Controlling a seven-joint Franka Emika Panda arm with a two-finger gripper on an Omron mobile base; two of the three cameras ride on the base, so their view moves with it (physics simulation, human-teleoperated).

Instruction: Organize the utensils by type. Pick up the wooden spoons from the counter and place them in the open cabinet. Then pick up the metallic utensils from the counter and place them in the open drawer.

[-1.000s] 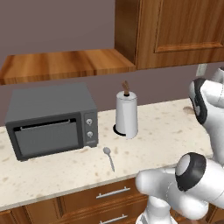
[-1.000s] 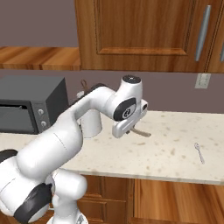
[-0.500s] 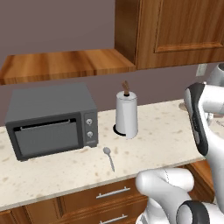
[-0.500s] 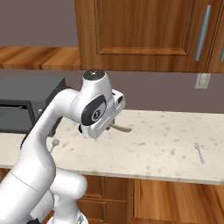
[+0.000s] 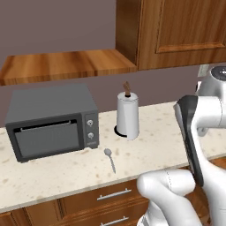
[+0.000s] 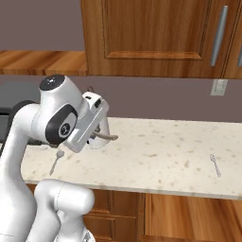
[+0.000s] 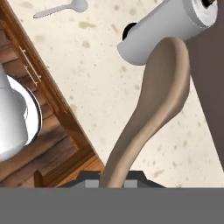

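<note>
The two-finger gripper (image 7: 113,181) is clamped on the handle of a light tan wooden spoon (image 7: 153,105), held above the beige speckled stone counter (image 6: 160,156). Its bowl points toward a white paper-towel roll (image 5: 127,115). A small silver spoon (image 5: 109,157) lies near the dark grey toaster oven (image 5: 53,121); another silver spoon (image 6: 215,164) lies far right. No writing is readable.

Wooden spoon (image 7: 151,109) handle's end behind the grey band

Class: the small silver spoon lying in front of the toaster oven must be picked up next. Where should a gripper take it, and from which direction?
Grip the silver spoon across its thin handle, jaws straddling its width, coming straight down from above: it lies flat on the counter with bare surface around it. The round bowl is probably harder to pinch.
</note>
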